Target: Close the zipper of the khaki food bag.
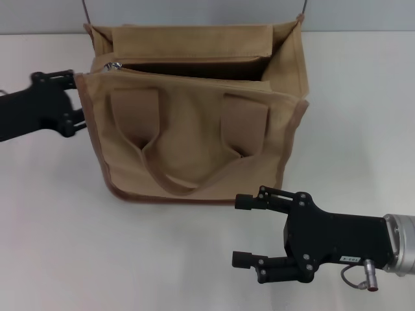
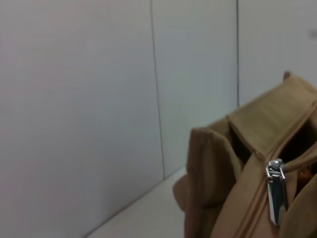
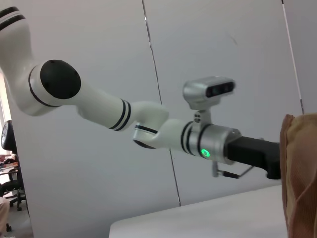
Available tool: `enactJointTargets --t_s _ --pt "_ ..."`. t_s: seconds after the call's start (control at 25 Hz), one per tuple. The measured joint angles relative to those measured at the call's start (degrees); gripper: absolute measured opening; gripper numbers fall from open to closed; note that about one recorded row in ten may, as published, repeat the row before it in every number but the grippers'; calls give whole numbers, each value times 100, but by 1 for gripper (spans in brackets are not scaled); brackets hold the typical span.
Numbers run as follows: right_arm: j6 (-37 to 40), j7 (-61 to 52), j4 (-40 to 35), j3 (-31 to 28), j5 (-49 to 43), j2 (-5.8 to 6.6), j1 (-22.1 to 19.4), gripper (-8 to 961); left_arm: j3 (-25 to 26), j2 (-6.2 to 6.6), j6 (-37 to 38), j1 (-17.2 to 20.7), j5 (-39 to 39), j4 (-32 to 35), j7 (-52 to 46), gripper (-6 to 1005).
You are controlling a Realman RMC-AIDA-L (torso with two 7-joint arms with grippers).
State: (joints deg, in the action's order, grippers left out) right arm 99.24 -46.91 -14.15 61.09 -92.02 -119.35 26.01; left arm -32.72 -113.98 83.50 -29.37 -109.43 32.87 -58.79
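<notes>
The khaki food bag (image 1: 194, 136) stands on the white table, its top gaping open. The zipper's silver pull tab (image 1: 115, 65) sits at the bag's far left top corner; in the left wrist view the tab (image 2: 276, 191) hangs down on the tan zip line. My left gripper (image 1: 74, 101) is open at the bag's left edge, a little below the tab, with both fingers on the outer side of the corner trim. My right gripper (image 1: 245, 230) is open and empty on the near side of the bag, by its right front bottom corner.
The white table (image 1: 58, 246) stretches around the bag, with a grey panelled wall (image 2: 99, 99) behind. The right wrist view shows my left arm (image 3: 148, 124) reaching across to the bag's edge (image 3: 299, 173).
</notes>
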Motion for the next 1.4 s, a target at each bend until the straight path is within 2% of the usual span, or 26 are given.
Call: enactJointTargets --t_s 0.12,0.2,0.32,0.48,0.56,0.72,0.8,1.04,1.24,1.4 --pt "4 -1 0 -2 0 0 -6 834 -144 -97 -231 -120 2 53 -10 450" --pt "12 -2 1 -2 0 0 -8 834 90 -122 -263 -171 145 66 -93 437" --pt "19 -2 15 -1 0 0 -12 835 300 -118 -141 -129 327 66 -95 416" --pt "13 -2 19 -1 0 0 -29 834 407 -17 397 105 891 72 -67 388" --pt "8 -3 19 -1 0 0 -36 834 407 65 841 227 1211 62 -60 163" --pt "11 -4 18 -1 0 0 -37 834 407 91 1338 293 1399 76 -11 53" --pt "101 -68 4 -6 2 4 -31 834 386 58 1491 287 1402 106 -5 -2" --pt "606 -525 -51 -296 11 15 35 834 371 -105 1532 224 1405 102 -97 -2" --pt "1441 -1547 -319 -1065 16 19 136 834 404 -242 1523 226 1425 83 -133 -1" --pt "1599 -2701 -524 -1652 17 22 407 833 407 -339 1597 285 1617 70 -107 -1"
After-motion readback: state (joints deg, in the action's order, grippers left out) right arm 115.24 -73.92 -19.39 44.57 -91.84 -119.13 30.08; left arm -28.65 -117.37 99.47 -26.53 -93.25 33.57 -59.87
